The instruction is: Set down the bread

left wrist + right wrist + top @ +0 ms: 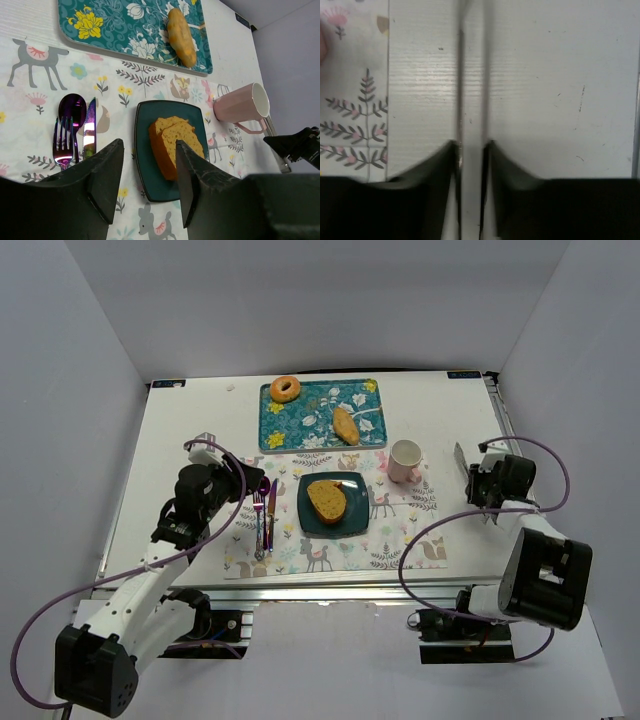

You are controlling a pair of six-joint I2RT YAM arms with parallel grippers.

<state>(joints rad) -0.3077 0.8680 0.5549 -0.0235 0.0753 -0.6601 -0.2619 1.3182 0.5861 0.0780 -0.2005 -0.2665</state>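
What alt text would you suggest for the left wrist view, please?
Toasted bread lies on a dark teal plate on a patterned placemat, framed by the open, empty left gripper. A fork, knife and spoon lie left of the plate, a pink mug stands to its right, and a floral tray holding a roll sits beyond.
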